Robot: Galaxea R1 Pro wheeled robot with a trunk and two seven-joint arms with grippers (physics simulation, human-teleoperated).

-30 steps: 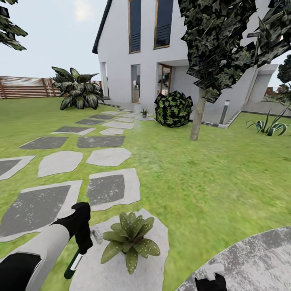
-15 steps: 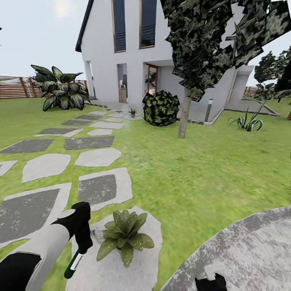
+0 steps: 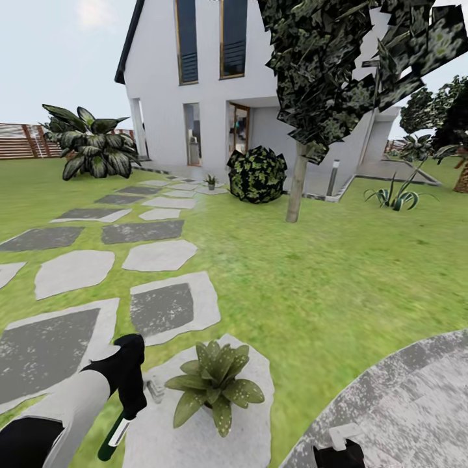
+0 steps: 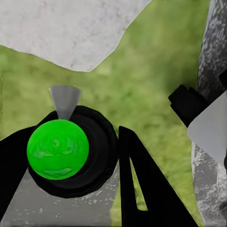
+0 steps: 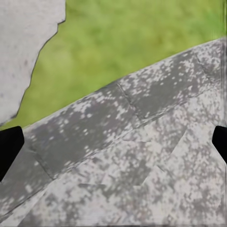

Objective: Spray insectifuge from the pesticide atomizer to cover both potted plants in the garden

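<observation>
Gripping the pesticide atomizer [image 3: 116, 434], the left gripper [image 3: 133, 396] sat at about seven o'clock in the head view, its black fingers closed around the bottle's upper part while the dark green body hung down and to the left. In the left wrist view the atomizer [image 4: 57, 149] appeared end-on as a bright green round face inside a black ring, with a dark finger [image 4: 137, 184] on either side of it. A pale trigger head [image 3: 155, 389] pointed toward the nearer potted plant [image 3: 216, 386], which stood just beside the gripper at six o'clock on a pale stepping stone [image 3: 253, 429]. Its speckled leaves hid its pot. More stepping stones ran away toward eleven o'clock across the lawn [image 3: 325, 273], and the second potted plant [image 3: 210, 182] stood far off at twelve o'clock near the white house [image 3: 260, 84]. A brown fence [image 3: 23, 141] and a large leafy bush [image 3: 91, 143] lay at ten o'clock. A tree trunk [image 3: 296, 182] rose at one o'clock beside a round shrub [image 3: 257, 174]. At five o'clock lay the grey paved patio [image 3: 403, 403], with the right gripper [image 3: 339, 452] above it at the frame's lower edge; the right wrist view showed its dark fingertips [image 5: 9, 146] set wide apart over the patio [image 5: 142, 161], holding nothing.
</observation>
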